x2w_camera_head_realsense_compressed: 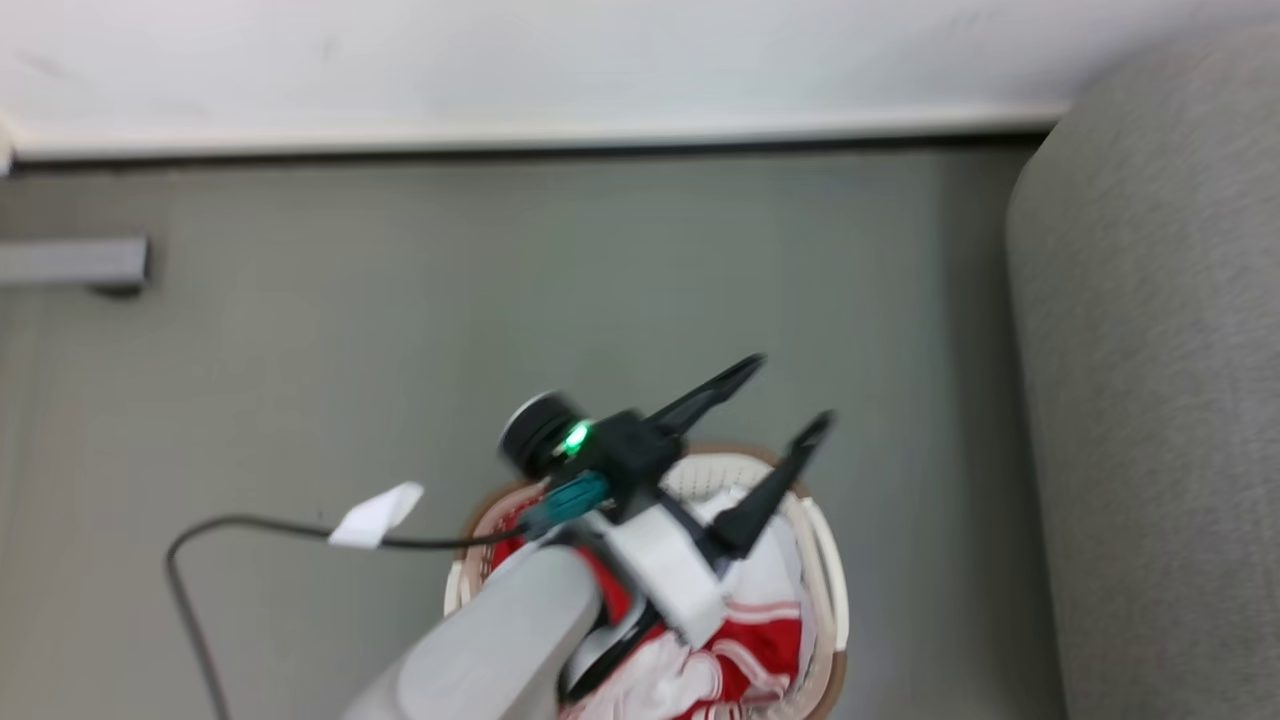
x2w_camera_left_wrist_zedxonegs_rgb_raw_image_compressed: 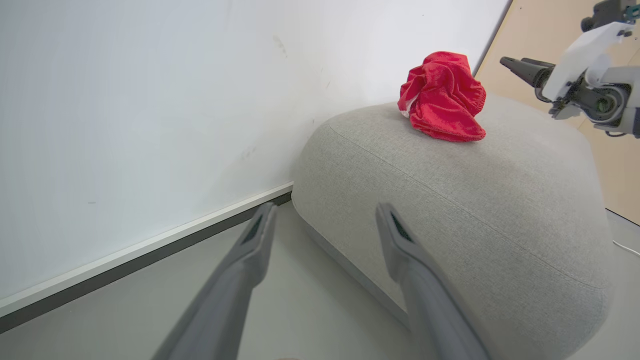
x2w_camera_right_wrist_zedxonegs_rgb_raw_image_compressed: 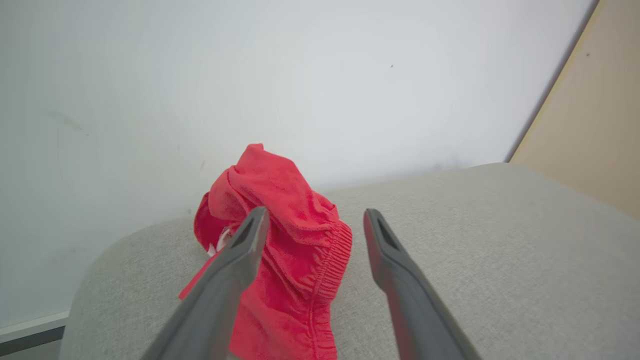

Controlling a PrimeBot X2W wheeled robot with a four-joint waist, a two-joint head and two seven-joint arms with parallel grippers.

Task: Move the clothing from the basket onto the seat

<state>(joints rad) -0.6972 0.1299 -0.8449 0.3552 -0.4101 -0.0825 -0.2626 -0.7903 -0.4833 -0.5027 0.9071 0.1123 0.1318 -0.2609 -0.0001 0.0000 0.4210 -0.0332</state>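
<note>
At the bottom of the head view stands the white basket [x2w_camera_head_realsense_compressed: 822, 560] with its tan rim, holding red and white striped clothing [x2w_camera_head_realsense_compressed: 760, 640]. My left gripper [x2w_camera_head_realsense_compressed: 788, 392] hovers over the basket's far rim, open and empty, fingers pointing toward the grey seat [x2w_camera_head_realsense_compressed: 1150, 400]. In the left wrist view its fingers [x2w_camera_left_wrist_zedxonegs_rgb_raw_image_compressed: 325, 207] are spread above the floor in front of the seat [x2w_camera_left_wrist_zedxonegs_rgb_raw_image_compressed: 450, 210]. One crumpled red garment [x2w_camera_left_wrist_zedxonegs_rgb_raw_image_compressed: 442, 97] lies on top of the seat near the wall. My right gripper [x2w_camera_right_wrist_zedxonegs_rgb_raw_image_compressed: 315, 213] is open just above the seat [x2w_camera_right_wrist_zedxonegs_rgb_raw_image_compressed: 475, 225], beside that garment [x2w_camera_right_wrist_zedxonegs_rgb_raw_image_compressed: 285, 240], touching nothing.
A black cable with a white tag [x2w_camera_head_realsense_compressed: 375, 515] hangs from my left gripper above the grey floor [x2w_camera_head_realsense_compressed: 500, 280] left of the basket. A grey bar [x2w_camera_head_realsense_compressed: 70, 262] sits at the far left. The white wall and baseboard [x2w_camera_head_realsense_compressed: 500, 140] close the back. A tan panel [x2w_camera_right_wrist_zedxonegs_rgb_raw_image_compressed: 590, 125] stands behind the seat.
</note>
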